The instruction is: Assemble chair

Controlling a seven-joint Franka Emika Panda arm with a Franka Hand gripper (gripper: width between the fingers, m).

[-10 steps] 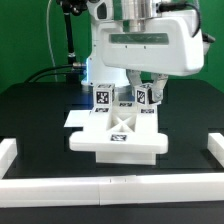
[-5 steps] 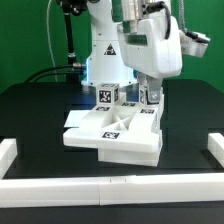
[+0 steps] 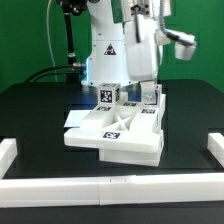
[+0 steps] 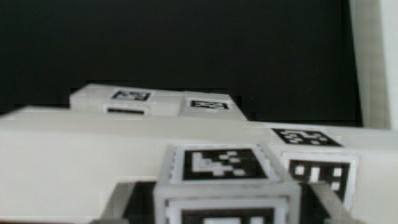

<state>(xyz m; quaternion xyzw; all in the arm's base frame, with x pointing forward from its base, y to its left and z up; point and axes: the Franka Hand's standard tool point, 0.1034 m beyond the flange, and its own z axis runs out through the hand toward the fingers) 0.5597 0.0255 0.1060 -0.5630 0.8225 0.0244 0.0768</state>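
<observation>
A: Black table (image 3: pixel 30 110) under it all, plain white border rails (image 3: pixel 60 188) along its near edge and at both sides. Where's the chair?

B: Middle of the table: a blocky matte-white chair assembly (image 3: pixel 118 132), flat slabs stacked and skewed, with tags on top.

A: Anything standing up on it?

B: Two cube-ended legs, one at the exterior view's left (image 3: pixel 107 97) and the right leg (image 3: pixel 152 96) under the arm.

A: And the gripper (image 3: pixel 150 88)?

B: Closed on the right leg; in the wrist view its fingers (image 4: pixel 121 203) flank that tagged cube (image 4: pixel 221 180)
</observation>
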